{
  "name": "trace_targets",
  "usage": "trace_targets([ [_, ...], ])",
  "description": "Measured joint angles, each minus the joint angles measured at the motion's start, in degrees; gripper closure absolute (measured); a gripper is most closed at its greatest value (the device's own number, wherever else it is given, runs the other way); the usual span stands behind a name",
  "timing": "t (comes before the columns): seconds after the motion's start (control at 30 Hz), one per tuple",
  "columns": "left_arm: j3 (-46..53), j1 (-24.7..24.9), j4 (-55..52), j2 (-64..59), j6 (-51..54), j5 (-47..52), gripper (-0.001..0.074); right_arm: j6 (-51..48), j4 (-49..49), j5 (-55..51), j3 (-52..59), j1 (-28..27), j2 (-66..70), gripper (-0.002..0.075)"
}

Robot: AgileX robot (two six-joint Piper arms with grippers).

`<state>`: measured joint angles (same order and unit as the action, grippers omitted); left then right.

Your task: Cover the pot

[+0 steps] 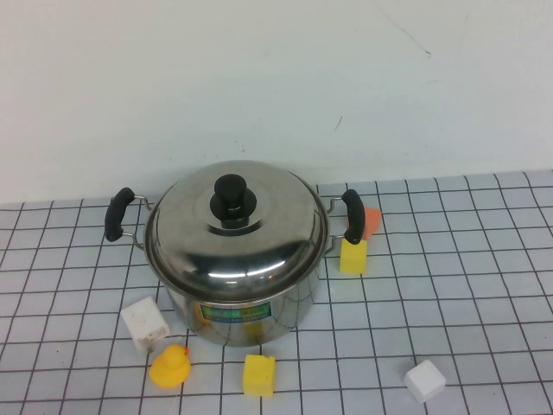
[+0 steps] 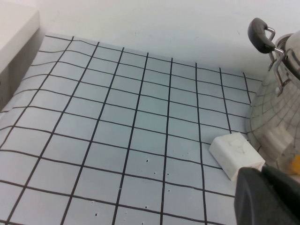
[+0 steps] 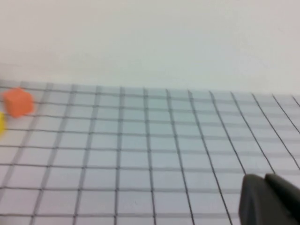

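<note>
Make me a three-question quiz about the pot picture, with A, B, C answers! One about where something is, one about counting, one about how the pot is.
1. Where is the rubber duck?
A. on the lid
B. in front of the pot, robot's left
C. behind the pot

2. How many yellow blocks?
A. two
B. four
C. none

3. The pot is:
A. open
B. tipped over
C. covered by its lid

Answers: 1 B, the duck sits below the pot's left front. 2 A, one beside the right handle, one in front. 3 C, the lid rests on the rim.

Neither gripper shows in the high view.
</note>
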<state>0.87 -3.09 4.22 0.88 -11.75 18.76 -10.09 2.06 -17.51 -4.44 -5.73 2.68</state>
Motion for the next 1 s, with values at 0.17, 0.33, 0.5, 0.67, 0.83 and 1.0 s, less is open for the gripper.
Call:
trace_targets([
  [0.17,0.0,0.0,0.0,0.0,0.0,0.0,0.0738,4.17,-0.03,0.8,5.37,-0.92,-2.86,0.0728],
  [0.33,0.0,0.0,0.0,0.0,0.0,0.0,0.0738,9.45,-0.97,1.33,6.01,4.65,-3.32,0.0728],
  [0.5,0.0,0.0,0.0,0.0,0.0,0.0,0.0738,13.21,-3.81,-0.45,5.9,7.04,-3.32,0.0728],
  [0.67,0.0,0.0,0.0,0.0,0.09,0.0,0.0738,15.74,-6.24,-1.27,5.79,7.07,-3.32,0.0728],
  [0.83,0.0,0.0,0.0,0.0,0.09,0.0,0.0738,16.4,-6.73,-1.4,5.69,7.07,-3.32,0.0728],
  [1.0,0.0,0.0,0.0,0.0,0.09,0.0,0.0738,16.4,-6.84,-1.63,5.69,7.07,-3.32,0.0728],
])
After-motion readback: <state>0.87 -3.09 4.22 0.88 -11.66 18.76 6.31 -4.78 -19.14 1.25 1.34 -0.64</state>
